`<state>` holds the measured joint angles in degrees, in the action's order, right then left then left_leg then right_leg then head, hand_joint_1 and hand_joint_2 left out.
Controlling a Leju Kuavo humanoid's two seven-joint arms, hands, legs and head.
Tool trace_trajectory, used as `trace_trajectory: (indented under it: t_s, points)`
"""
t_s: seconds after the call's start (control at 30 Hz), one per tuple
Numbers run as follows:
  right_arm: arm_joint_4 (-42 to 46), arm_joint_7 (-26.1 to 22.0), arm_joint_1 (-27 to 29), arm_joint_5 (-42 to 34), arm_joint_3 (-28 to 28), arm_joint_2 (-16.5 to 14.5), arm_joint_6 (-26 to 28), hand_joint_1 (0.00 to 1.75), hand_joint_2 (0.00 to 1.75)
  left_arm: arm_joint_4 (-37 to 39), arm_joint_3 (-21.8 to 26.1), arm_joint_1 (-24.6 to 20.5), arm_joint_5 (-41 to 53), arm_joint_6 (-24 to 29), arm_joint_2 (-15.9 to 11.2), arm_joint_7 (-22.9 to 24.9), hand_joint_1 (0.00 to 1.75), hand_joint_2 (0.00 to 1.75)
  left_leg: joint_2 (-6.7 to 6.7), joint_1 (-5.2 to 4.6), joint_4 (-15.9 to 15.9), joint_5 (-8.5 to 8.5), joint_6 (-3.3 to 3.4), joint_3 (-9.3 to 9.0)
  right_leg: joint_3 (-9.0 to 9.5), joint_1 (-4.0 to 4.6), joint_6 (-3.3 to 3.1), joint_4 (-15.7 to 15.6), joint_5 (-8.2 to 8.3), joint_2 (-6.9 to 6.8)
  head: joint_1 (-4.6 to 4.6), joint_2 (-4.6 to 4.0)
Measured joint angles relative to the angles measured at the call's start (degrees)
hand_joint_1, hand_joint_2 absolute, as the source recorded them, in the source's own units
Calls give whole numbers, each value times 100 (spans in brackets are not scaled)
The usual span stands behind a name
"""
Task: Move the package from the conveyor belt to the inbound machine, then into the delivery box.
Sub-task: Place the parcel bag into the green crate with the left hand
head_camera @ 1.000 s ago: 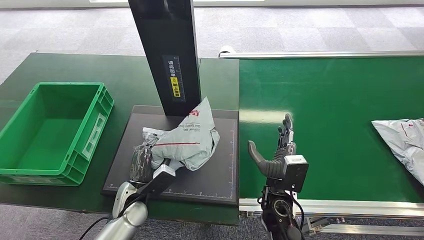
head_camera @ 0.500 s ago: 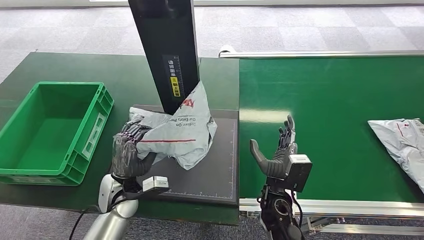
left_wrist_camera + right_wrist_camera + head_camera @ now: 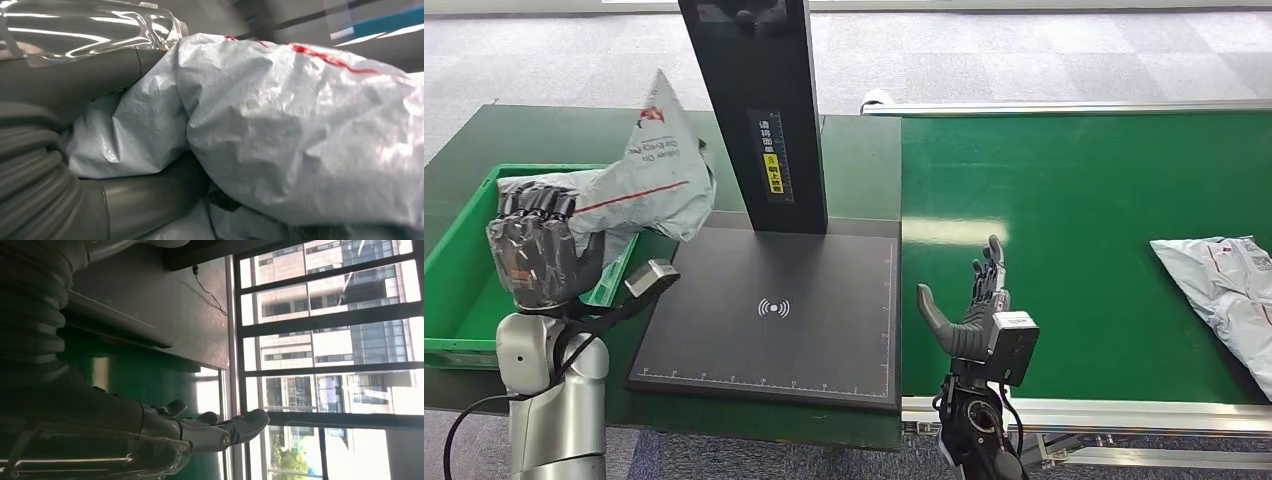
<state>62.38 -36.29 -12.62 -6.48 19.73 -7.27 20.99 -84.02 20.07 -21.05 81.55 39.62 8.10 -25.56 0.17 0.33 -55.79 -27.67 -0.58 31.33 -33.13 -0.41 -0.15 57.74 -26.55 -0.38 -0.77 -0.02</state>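
Observation:
My left hand [image 3: 536, 255] grips a crumpled grey package [image 3: 646, 178] with red print and holds it in the air over the right end of the green delivery box [image 3: 462, 268]. In the left wrist view the package [image 3: 300, 130] bulges between the thumb and the fingers. The black inbound machine plate [image 3: 774, 310] lies bare, with its dark post [image 3: 759, 100] rising behind. My right hand [image 3: 969, 310] stands open and upright over the near left part of the green conveyor belt [image 3: 1084, 200], holding nothing; its fingers [image 3: 215, 432] are spread in the right wrist view.
A second grey package [image 3: 1224, 285] lies on the belt at the far right. The belt's metal rail [image 3: 1124, 415] runs along its near edge. The dark green table [image 3: 574, 135] carries the box and the machine.
My left hand has lifted the package off the machine plate and swung it left and up, over the green box. The second package has drifted a little left on the belt.

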Motion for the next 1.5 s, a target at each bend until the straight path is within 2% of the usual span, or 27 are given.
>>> trace_trajectory:
  t_s: [0.07,0.13,0.33,0.4,0.5,0.57,0.67,0.8,0.93,1.03,1.23,1.3,1.33,1.4,1.43,1.47,1.5]
  points:
    - [0,42,3,11,27,7,-25,0,175,190,4,-105,173,-1,-226,799,175,175,2,1,0,0,0,0,-1,1,0,0,0,2,-1,0]
    - [0,73,7,21,48,10,-58,0,175,364,-17,-175,318,-2,-453,1259,175,175,7,1,0,0,-1,0,-3,1,-1,0,0,5,-2,0]
    - [0,88,18,30,81,12,-94,0,175,657,-101,-227,421,-2,-823,1515,175,175,13,1,0,0,-1,2,-4,1,0,0,0,11,1,0]
    - [2,115,27,75,93,12,-110,0,175,851,-153,-290,480,-4,-926,1840,175,175,14,0,-1,0,-1,2,-5,0,0,0,0,13,1,0]
    - [41,207,59,207,109,12,-144,0,175,1558,-300,-577,572,-177,-1186,2756,175,175,13,1,-1,0,-1,1,-5,1,-2,-1,2,12,1,0]
    - [79,290,78,316,108,11,-189,0,175,2211,-381,-875,527,-569,-1393,3329,175,175,15,4,-1,3,-5,0,-5,4,-9,0,6,14,-1,0]
    - [105,390,92,490,102,1,-318,0,175,3180,-480,-1321,436,-1132,-1694,3856,175,175,20,12,-1,8,-13,0,-7,12,-15,1,10,20,0,0]
    - [109,468,94,655,77,-37,-491,0,175,4251,-523,-1866,223,-1657,-2049,4073,175,175,22,15,0,9,-14,1,-8,15,-15,3,10,22,0,0]
    - [111,514,94,741,44,-74,-585,0,175,4929,-520,-2204,127,-1770,-2296,4181,175,175,24,15,0,8,-14,3,-10,14,-15,3,10,24,1,0]
    - [128,549,98,789,21,-105,-634,0,175,5270,-518,-2346,140,-1673,-2434,4300,175,175,23,14,-1,8,-14,6,-14,14,-15,3,10,24,2,0]
    - [225,588,131,845,-31,-163,-656,0,175,5609,-512,-2541,260,-1016,-2577,4391,175,175,21,14,-1,8,-14,9,-15,14,-15,2,10,23,2,0]
    - [243,590,140,845,-45,-169,-656,0,175,5662,-512,-2577,264,-1002,-2592,4390,161,175,23,14,-1,8,-14,9,-16,14,-15,2,10,24,2,0]
    - [250,591,145,845,-51,-169,-655,0,175,5683,-512,-2588,265,-993,-2594,4390,130,175,23,14,-1,8,-14,9,-16,14,-15,2,10,24,2,0]
    - [258,593,155,847,-63,-169,-656,0,175,5713,-512,-2597,261,-898,-2594,4365,53,175,23,14,-1,8,-14,9,-16,14,-15,2,10,24,2,0]
    - [265,594,160,849,-70,-169,-656,0,175,5719,-512,-2597,255,-796,-2594,4337,23,175,22,14,-1,8,-14,9,-16,14,-15,2,10,24,2,0]
    - [274,594,164,849,-75,-169,-658,0,175,5723,-511,-2597,250,-668,-2594,4302,10,175,22,14,-1,8,-14,9,-16,14,-15,2,10,24,2,0]
    - [286,595,166,850,-79,-169,-659,0,175,5725,-511,-2597,246,-550,-2595,4269,7,175,22,14,-1,8,-14,10,-16,14,-15,2,10,24,1,0]
